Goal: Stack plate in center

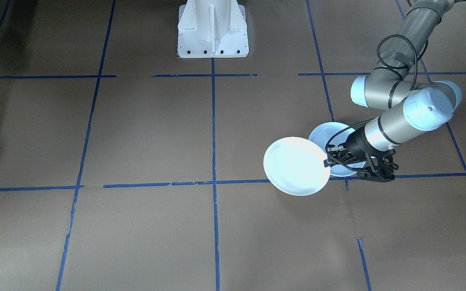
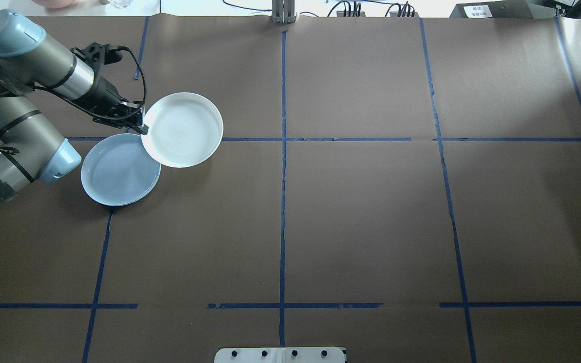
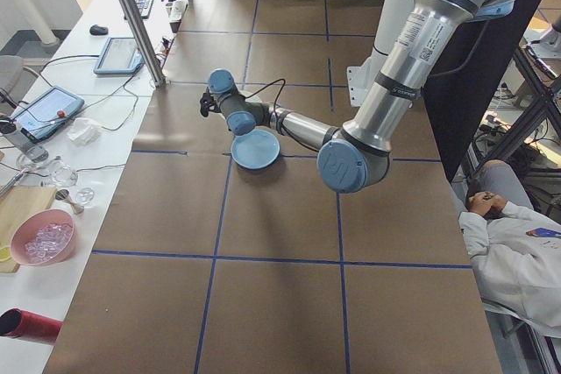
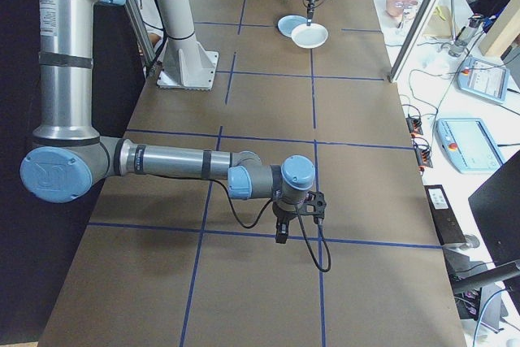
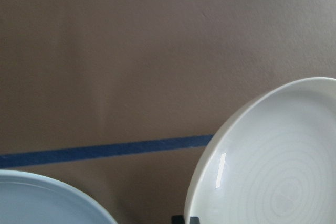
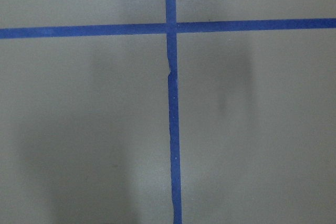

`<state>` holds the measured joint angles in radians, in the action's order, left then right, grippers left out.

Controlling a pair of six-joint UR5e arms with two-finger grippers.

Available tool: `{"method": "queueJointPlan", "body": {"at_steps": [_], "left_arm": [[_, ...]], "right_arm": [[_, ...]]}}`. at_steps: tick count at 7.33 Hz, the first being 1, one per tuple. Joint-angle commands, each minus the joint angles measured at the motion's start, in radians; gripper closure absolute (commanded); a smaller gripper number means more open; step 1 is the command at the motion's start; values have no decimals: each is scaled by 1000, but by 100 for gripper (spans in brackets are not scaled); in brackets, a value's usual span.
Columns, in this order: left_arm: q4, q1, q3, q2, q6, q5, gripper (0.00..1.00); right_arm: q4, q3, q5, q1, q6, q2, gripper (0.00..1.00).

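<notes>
Plate (image 2: 119,170), pale blue, lies flat on the brown table (image 2: 361,217) at its far left. Just right of it the left gripper (image 2: 138,123) is clenched on the left rim of a white plate (image 2: 183,129), held lifted with its edge overlapping the blue one. The right gripper (image 4: 281,232) hangs over a cross of blue tape (image 6: 170,25); whether its jaws are apart I cannot tell.

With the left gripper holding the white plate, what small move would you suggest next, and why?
Probably carry the white plate toward the table's centre: the left gripper pinches its rim, lifted, overlapping the blue plate, far from the middle.
</notes>
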<state>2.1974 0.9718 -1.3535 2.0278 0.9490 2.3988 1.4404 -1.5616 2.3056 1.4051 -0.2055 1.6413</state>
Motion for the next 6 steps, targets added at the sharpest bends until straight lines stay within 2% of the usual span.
{"method": "queueJointPlan", "body": {"at_steps": [1,6], "left_arm": [[-2,62,4,-72,-99,52,100],[-87,82,7,-95,-193,59,100]], "right_arm": [[0,2,0,0,0,0,0],[0,0,0,0,0,0,0]]}}
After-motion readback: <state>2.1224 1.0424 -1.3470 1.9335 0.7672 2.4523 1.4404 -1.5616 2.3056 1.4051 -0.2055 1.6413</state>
